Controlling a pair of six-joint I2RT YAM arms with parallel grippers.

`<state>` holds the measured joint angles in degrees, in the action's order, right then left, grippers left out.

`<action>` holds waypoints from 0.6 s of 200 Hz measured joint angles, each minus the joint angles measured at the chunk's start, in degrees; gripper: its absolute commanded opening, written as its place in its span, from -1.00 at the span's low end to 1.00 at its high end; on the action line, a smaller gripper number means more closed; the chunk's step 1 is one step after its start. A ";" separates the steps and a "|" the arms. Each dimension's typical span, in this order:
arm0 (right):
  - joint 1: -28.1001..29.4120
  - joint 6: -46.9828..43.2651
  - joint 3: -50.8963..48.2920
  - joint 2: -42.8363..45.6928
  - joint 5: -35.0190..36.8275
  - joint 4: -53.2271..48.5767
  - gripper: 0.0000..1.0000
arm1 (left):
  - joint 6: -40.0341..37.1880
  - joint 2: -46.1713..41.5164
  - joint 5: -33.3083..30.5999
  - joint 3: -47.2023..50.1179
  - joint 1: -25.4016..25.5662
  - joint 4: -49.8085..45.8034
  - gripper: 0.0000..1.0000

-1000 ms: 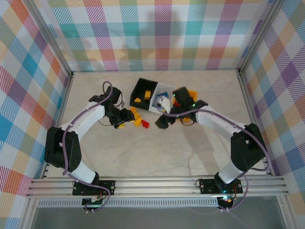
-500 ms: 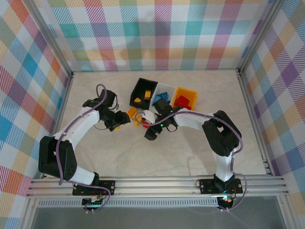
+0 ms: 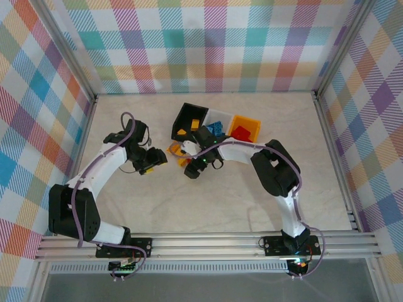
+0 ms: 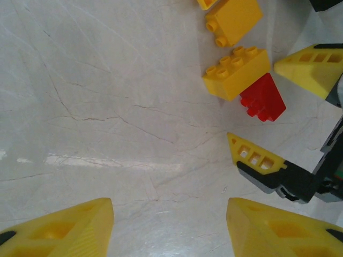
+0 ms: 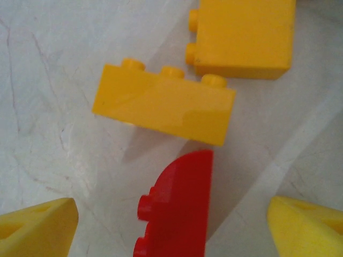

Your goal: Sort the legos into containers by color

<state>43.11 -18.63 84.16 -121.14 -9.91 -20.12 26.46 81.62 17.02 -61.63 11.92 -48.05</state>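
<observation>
Sorting table: right gripper, jaws wide apart, straddles a red brick, w/ two yellow bricks just beyond. The left gripper, jaws also apart & empty, hovers nearby. Behind, in a row: black bin, white bin, yellow-orange bin, legos inside.

I count three containers toward the far edge of the table: one black container, one white container and one yellow-orange container. Loose on the table, in the left wrist view, I count one red lego, two whole yellow legos and part of a third yellow lego.
</observation>
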 measured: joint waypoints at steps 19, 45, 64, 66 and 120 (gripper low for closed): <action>0.00 0.22 1.84 -1.36 0.61 -0.83 0.60 | -0.37 0.00 0.04 0.22 -0.20 0.02 0.16; -0.11 0.44 2.99 -1.97 1.05 -1.86 0.22 | -0.39 0.00 0.07 0.22 -0.24 0.04 0.17; -0.42 0.35 3.28 -2.14 1.31 -2.19 -0.08 | -0.39 0.02 0.11 0.22 -0.24 0.04 0.16; -0.44 0.61 3.30 -2.14 1.31 -2.29 -0.09 | -0.39 0.02 0.11 0.22 -0.24 0.04 0.16; -0.44 0.79 3.19 -2.12 1.33 -2.91 -0.34 | -0.39 0.04 0.46 0.33 -0.24 0.17 0.17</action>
<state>42.68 -17.85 87.35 -123.26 -8.58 -23.03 26.06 81.67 17.47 -61.30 11.68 -47.88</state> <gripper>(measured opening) 0.346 0.583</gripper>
